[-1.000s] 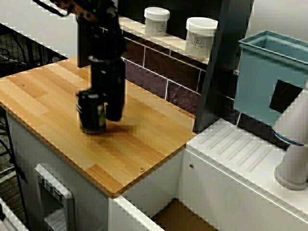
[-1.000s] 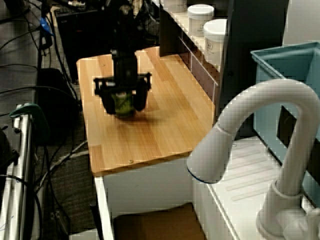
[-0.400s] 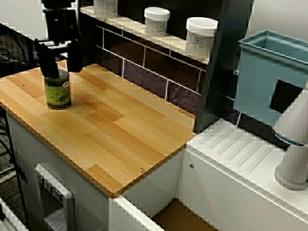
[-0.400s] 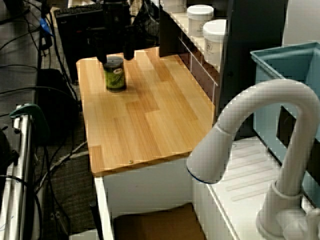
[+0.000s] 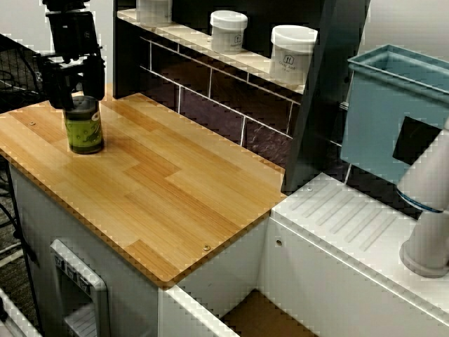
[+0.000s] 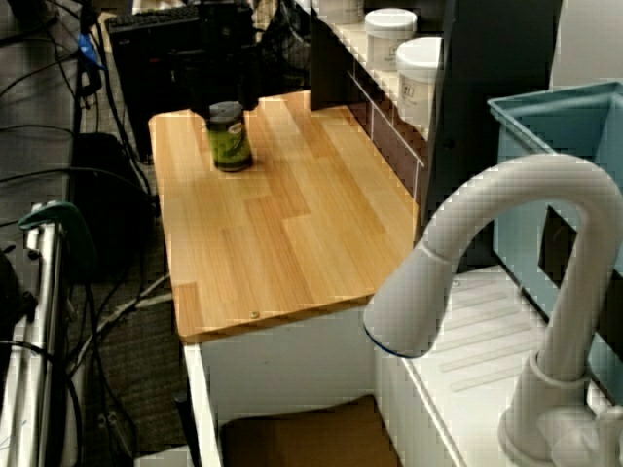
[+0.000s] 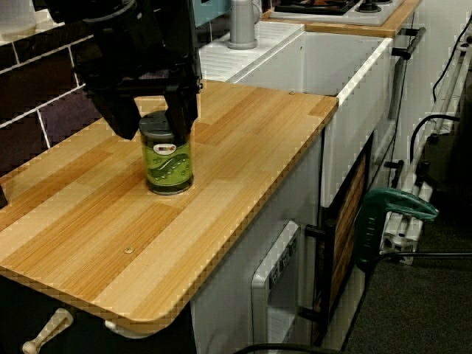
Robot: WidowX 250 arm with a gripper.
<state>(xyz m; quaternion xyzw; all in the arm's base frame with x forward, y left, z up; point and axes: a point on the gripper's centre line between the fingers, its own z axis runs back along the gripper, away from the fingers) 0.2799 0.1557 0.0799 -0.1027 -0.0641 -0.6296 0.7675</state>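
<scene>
In the sink-side view, at 10 o'clock on the counter [image 5: 175, 189], the gripper [image 5: 76, 89] is hovering over the green jar [image 5: 85, 130]. Its fingers [image 7: 120, 112] are sitting spread, straddling the lid [image 7: 158, 124].

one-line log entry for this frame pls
green jar: upright on wooden counter | tool: fingers flank its lid, grip unclear | white tubs: on shelf

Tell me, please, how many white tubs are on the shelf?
3 tubs: one nearest the blue bin, one next along, one cut off at the top edge; others may be hidden.
</scene>
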